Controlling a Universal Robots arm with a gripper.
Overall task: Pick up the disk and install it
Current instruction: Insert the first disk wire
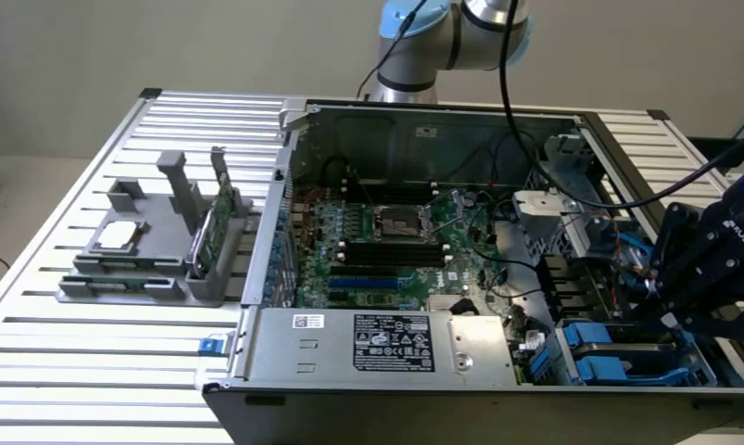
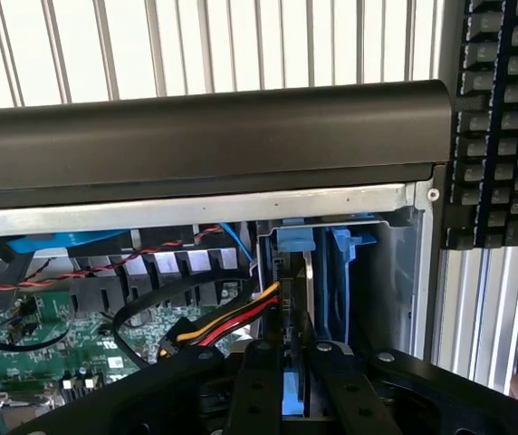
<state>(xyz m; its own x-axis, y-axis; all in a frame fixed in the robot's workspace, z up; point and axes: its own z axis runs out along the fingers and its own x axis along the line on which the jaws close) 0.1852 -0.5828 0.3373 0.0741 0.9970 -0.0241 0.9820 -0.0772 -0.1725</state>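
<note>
- Black gripper fingers fill the near edge of the wrist view, drawn nearly together on a thin blue-edged slab standing on edge between them; I take that slab to be the disk, held by its two flat faces
- In the exterior view the gripper hangs over the drive bays at the case's near corner on the exterior view's right, so the disk sits low over the blue drive bay, partly down into it as far as I can judge
- Handling, by judgement: a metal drive is stiff and fairly heavy for its bulk, smooth on its faces so it could slip in a light pinch, and it dislikes knocks; the plastic frame edges flex a little
- Yellow, red and black power cable loops just beside the fingers and could snag
- Bay walls leave little room either side
- Further off: the motherboard, the power supply, and a grey parts holder on the slatted table, right beside the case
- A keyboard lies beyond the case wall
</note>
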